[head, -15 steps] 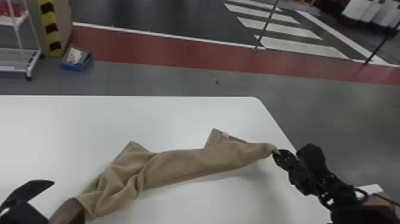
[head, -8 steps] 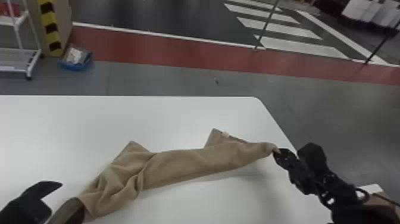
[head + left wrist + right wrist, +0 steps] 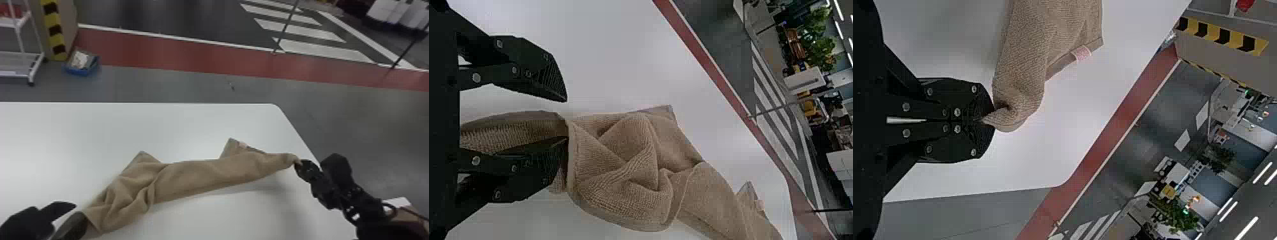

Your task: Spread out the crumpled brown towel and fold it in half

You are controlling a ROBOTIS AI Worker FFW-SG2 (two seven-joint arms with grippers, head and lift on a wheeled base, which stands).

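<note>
The brown towel [image 3: 204, 172] lies in a long, rumpled strip across the white table, bunched at its left end and with two corners poking out toward the far side. At its near left end is my left gripper [image 3: 77, 211], fingers parted. In the left wrist view, one finger of the left gripper [image 3: 566, 120] is against the towel [image 3: 629, 165], partly among its folds, and the other stands off above the tabletop. My right gripper [image 3: 298, 162] holds the right-hand corner near the table's right edge; the right gripper [image 3: 987, 120] is closed on the towel's [image 3: 1028, 65] twisted tip.
The white table [image 3: 143, 127] has its rounded far right corner beyond the towel. On the floor behind are a blue bin [image 3: 81, 65] and a white rack [image 3: 22, 63]. A brown box [image 3: 407, 213] stands at the lower right, beside the right arm.
The left gripper's upper finger has moved right and slightly nearer, narrowing the gap to its other finger at the towel. The right gripper has stayed in place with its corner.
</note>
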